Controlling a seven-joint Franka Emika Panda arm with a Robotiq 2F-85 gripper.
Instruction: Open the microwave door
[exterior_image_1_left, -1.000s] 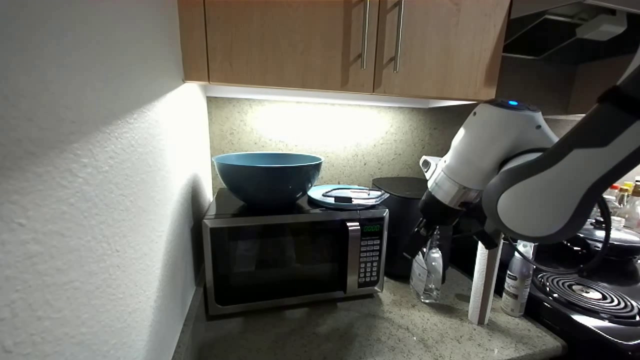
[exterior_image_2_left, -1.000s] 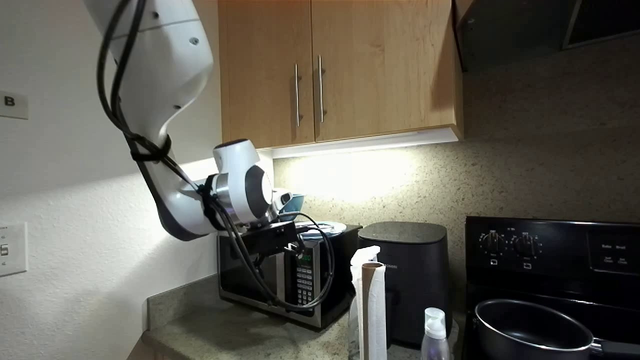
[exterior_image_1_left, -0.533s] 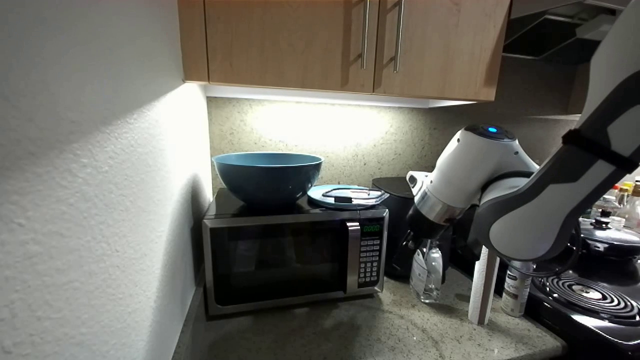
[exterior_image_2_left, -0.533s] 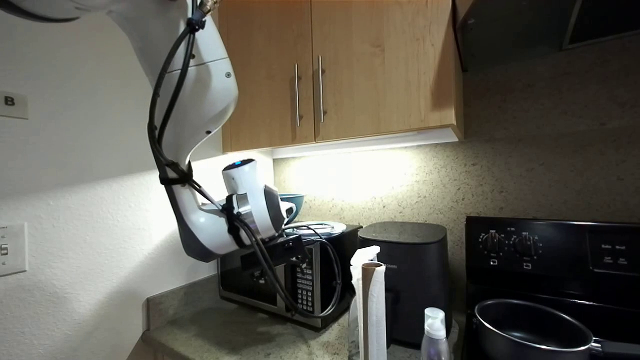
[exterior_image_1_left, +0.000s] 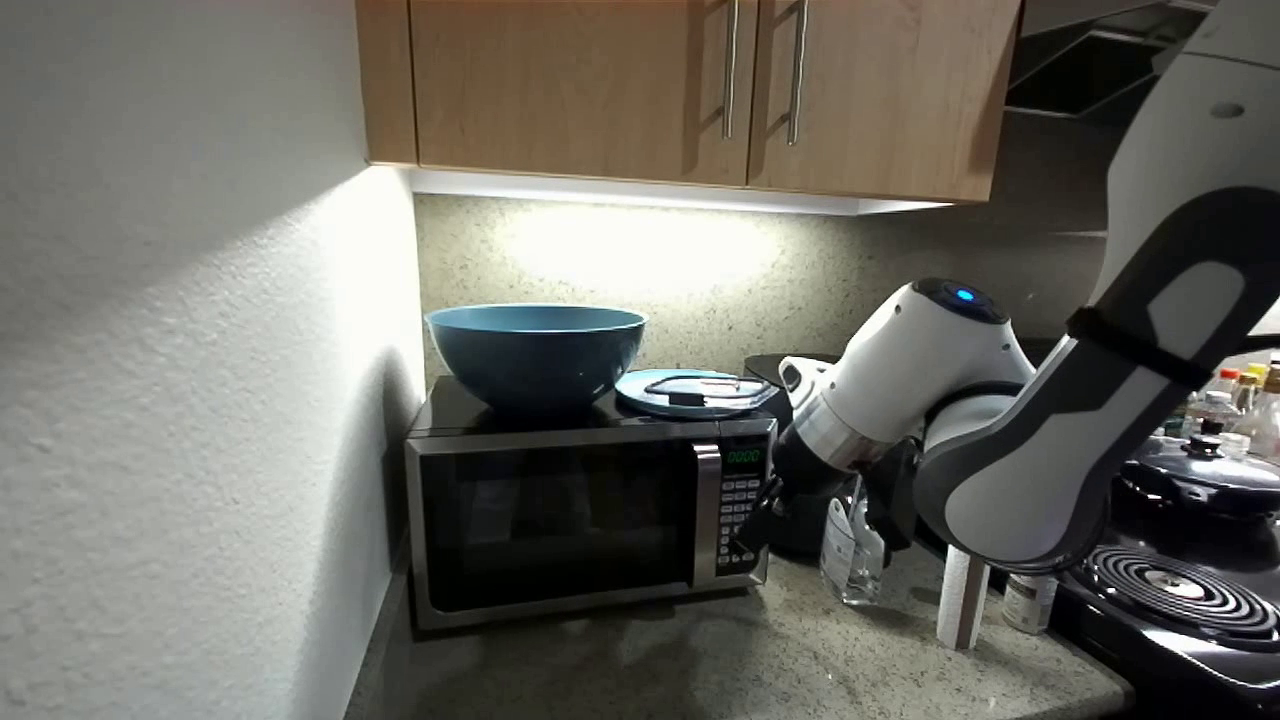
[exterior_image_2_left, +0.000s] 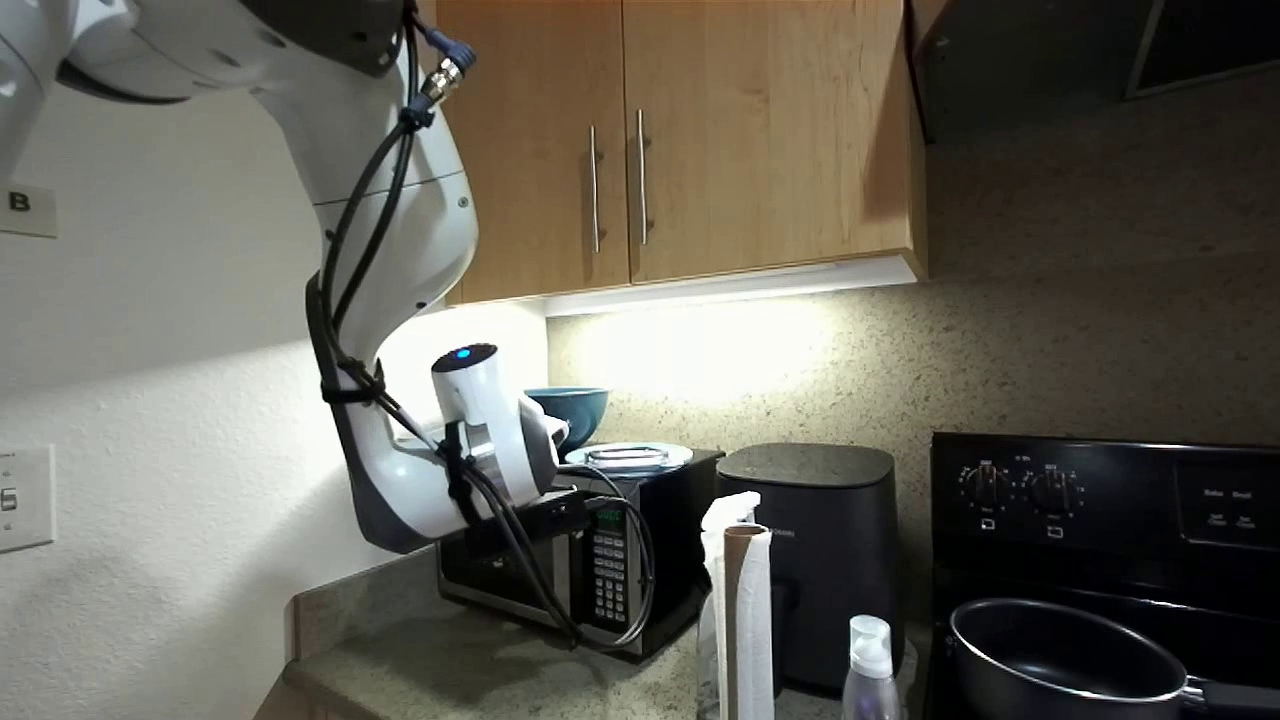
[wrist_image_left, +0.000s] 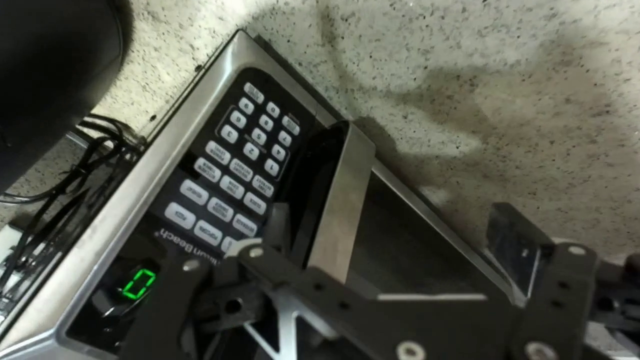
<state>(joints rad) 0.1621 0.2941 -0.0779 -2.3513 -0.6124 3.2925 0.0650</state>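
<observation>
The microwave door (exterior_image_1_left: 560, 530) is closed, a silver-framed panel with a dark glass window. It also shows in an exterior view (exterior_image_2_left: 490, 580), partly behind the arm, and in the wrist view (wrist_image_left: 400, 240). Its upright metal handle (exterior_image_1_left: 706, 515) stands beside the button panel (exterior_image_1_left: 741, 500). My gripper (exterior_image_1_left: 755, 530) is just in front of the button panel, right of the handle there. In the wrist view my gripper (wrist_image_left: 393, 215) is open and empty. One finger lies over the buttons' side of the handle (wrist_image_left: 345, 200), the other over the window side. I cannot tell any contact.
A blue bowl (exterior_image_1_left: 537, 360) and a blue plate (exterior_image_1_left: 690, 405) with items stand on the microwave. A spray bottle (exterior_image_1_left: 850, 560), a paper towel roll (exterior_image_2_left: 748, 620) and a black appliance (exterior_image_2_left: 810, 560) are on the counter. A pan (exterior_image_2_left: 1060, 660) is by the stove. A wall (exterior_image_1_left: 200, 400) borders the microwave's far side.
The arm has lowered and moved toward the microwave. The gripper went from beside the black appliance to in front of the button panel. The door has not moved.
</observation>
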